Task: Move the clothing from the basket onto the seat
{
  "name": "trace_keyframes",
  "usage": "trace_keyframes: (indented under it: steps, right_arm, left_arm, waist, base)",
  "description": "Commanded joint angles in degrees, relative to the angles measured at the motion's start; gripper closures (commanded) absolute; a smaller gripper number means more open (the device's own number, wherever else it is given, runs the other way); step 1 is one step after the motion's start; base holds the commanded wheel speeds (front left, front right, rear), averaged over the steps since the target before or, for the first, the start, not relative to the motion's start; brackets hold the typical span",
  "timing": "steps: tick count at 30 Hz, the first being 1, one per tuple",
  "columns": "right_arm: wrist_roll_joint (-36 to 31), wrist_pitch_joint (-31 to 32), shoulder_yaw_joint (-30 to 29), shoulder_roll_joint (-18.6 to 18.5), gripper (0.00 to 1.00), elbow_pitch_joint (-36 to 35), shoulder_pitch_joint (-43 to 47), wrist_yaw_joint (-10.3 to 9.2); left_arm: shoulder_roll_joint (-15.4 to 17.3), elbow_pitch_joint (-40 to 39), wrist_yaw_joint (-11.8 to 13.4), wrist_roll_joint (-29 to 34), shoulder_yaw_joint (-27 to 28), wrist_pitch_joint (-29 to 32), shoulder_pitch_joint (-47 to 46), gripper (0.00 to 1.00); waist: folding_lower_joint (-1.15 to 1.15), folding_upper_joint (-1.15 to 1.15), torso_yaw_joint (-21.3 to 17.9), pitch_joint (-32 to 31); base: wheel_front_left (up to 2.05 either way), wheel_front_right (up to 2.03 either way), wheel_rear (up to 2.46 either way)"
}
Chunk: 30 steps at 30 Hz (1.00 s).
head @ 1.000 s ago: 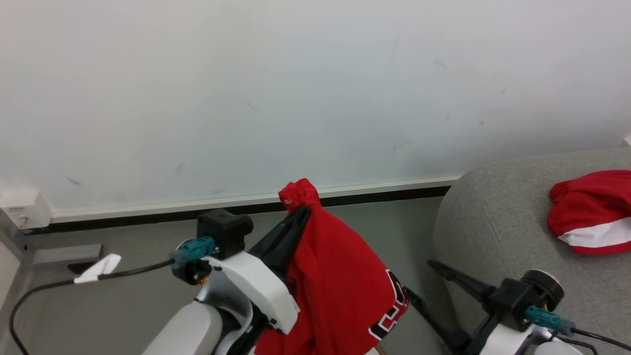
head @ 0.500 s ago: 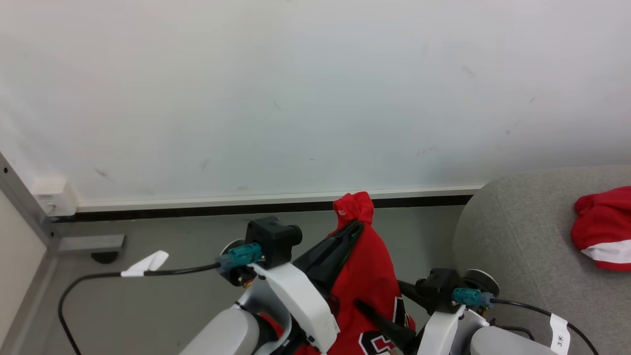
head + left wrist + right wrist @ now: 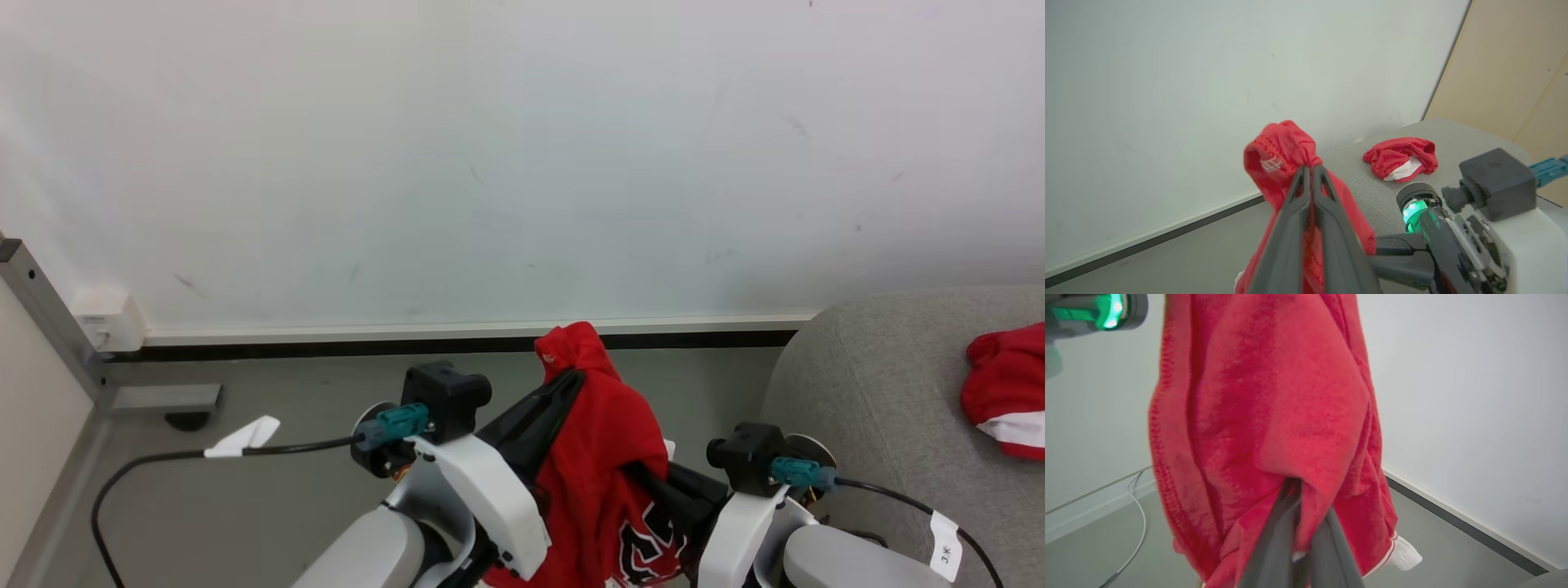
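The left gripper [image 3: 574,377] was raised and clamped tight, its two dark fingers [image 3: 1294,212] pressed together on a bunched fold of the red jersey [image 3: 604,457]. A knot of cloth poked out just past the fingertips, and the rest of the jersey hung down below the gripper, clear of the floor [image 3: 269,506]. Black-and-white lettering showed low on the hanging cloth, right beside the right gripper [image 3: 653,478].

That right gripper had reached in from the side, lower down than the left one. In the right wrist view its fingers [image 3: 1278,539] ran close together into the jersey and the red cloth puckered around their tips, so it looked pinched onto the jersey too, though the tips themselves were buried in the fabric. White trim dangled at the hem, below and to the right of those fingers.

Off past the right gripper sat the grey sofa [image 3: 865,384], with a second crumpled red-and-white garment [image 3: 1008,388] lying on its cushion, well apart from both grippers. Behind everything stood a pale wall [image 3: 522,163].
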Motion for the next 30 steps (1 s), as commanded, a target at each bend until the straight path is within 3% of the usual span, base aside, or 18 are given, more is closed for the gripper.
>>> trace_keyframes:
  steps: [1, 3, 4, 5, 19, 30]
  right_arm:
    - [1.1, -0.6, 0.0, -0.5, 1.0, 0.2, -0.9, -0.14]
    - [1.4, -0.7, 0.0, -1.0, 1.0, 0.2, -1.0, -0.15]
    - [1.6, -0.8, 0.0, -1.3, 1.0, 0.2, -1.2, -0.15]
    - [1.9, -0.9, 0.0, -1.5, 1.0, 0.3, -1.4, -0.15]
    - [0.8, -1.0, -8.4, -5.6, 1.0, -1.3, -0.6, -0.14]
    - [-0.8, -1.0, -11.8, -7.6, 1.0, -3.0, -0.5, -0.15]
  left_arm:
    - [0.4, 0.3, 0.2, 0.1, 0.0, -0.3, -0.1, 0.88]
    - [0.5, 0.5, 0.4, 0.4, -0.1, -0.6, 0.2, 0.56]
    - [0.6, 0.6, 0.5, 0.5, -0.2, -0.6, 0.3, 0.32]
    - [0.6, 0.6, 0.6, 0.5, -0.2, -0.7, 0.4, 0.0]
    - [1.1, 1.4, 0.9, 0.7, -1.2, -1.0, 1.3, 0.0]
    - [1.2, 1.3, 1.7, 0.2, -1.4, -1.6, 1.7, 0.0]
  waist:
    - [0.0, 0.0, -0.1, 0.0]
    - [0.0, 0.0, -0.2, -0.1]
    - [0.0, 0.0, -0.3, -0.1]
    - [0.0, 0.0, -0.4, -0.1]
    - [0.0, 0.0, -2.2, 0.9]
    - [0.0, 0.0, -5.9, 1.9]
  base:
    - [0.0, 0.0, 0.0]
    - [0.0, 0.0, 0.0]
    - [0.0, 0.0, 0.0]
    - [0.0, 0.0, 0.0]
    - [0.0, 0.0, 0.0]
    - [0.0, 0.0, 0.0]
